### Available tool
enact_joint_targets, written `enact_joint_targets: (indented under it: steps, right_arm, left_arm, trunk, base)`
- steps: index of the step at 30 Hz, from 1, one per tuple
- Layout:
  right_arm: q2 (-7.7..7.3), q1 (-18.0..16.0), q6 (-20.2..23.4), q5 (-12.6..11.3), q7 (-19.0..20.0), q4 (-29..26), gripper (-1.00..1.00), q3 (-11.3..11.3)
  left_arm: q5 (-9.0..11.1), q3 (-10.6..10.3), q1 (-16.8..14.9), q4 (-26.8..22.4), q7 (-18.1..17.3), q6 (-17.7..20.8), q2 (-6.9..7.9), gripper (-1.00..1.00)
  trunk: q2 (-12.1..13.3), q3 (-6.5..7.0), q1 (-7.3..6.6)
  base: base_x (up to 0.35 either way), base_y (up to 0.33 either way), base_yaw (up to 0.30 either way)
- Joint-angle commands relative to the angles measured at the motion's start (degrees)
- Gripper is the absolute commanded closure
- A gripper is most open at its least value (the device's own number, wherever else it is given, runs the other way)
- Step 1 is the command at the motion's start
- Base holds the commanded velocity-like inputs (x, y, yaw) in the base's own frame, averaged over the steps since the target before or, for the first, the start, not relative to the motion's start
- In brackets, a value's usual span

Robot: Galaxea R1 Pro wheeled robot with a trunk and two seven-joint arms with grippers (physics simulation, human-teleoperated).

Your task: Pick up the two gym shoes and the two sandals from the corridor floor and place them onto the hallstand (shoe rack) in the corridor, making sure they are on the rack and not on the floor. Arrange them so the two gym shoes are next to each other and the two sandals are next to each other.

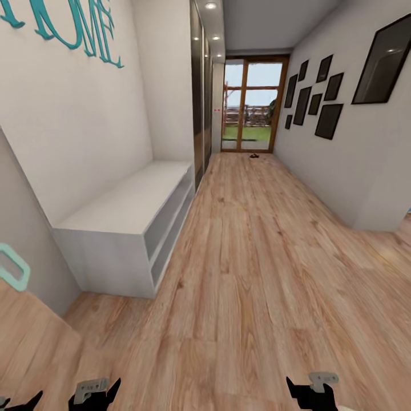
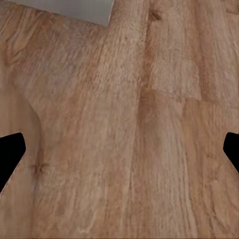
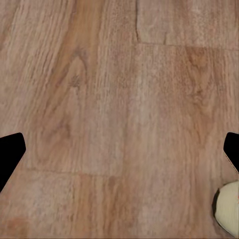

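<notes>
The corridor floor of light wood planks runs ahead to a glass door. Far down it, by the door, lie small dark things, too small to tell whether they are the sandals. The gym shoes are out of view; the hallstand is the low white bench at the left wall. My left gripper and right gripper hang low at the picture's near edge. In the left wrist view the left gripper is open over bare planks. The right gripper is open too, with nothing between its fingers.
A long low white bench with open shelf slots stands against the left wall; its corner shows in the left wrist view. A wooden panel with a teal handle is near left. Dark frames hang on the right wall. A pale rounded thing lies near the right gripper.
</notes>
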Motion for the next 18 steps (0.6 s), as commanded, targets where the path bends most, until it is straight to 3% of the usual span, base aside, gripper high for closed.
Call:
enact_joint_targets:
  steps: [1, 12, 18]
  right_arm:
    - [0.00, 0.0, -0.2, 0.5, 0.2, 0.0, -1.00, -0.5]
    - [0.00, 0.0, -0.2, 0.5, 0.2, 0.0, -1.00, -0.5]
    - [0.00, 0.0, -0.2, 0.5, 0.2, 0.0, -1.00, -0.5]
  left_arm:
    - [0.6, 0.1, 0.0, 0.1, -0.6, 0.1, 0.00, -1.00]
    - [0.6, 0.1, 0.0, 0.1, -0.6, 0.1, 0.00, -1.00]
    - [0.6, 0.1, 0.0, 0.1, -0.6, 0.1, 0.00, -1.00]
  trunk:
    - [0.0, -0.05, 0.02]
    - [0.0, -0.05, 0.02]
    - [0.0, -0.05, 0.02]
  base:
    - [0.336, 0.015, 0.000]
    - [0.336, 0.005, -0.003]
    - [0.336, 0.000, -0.166]
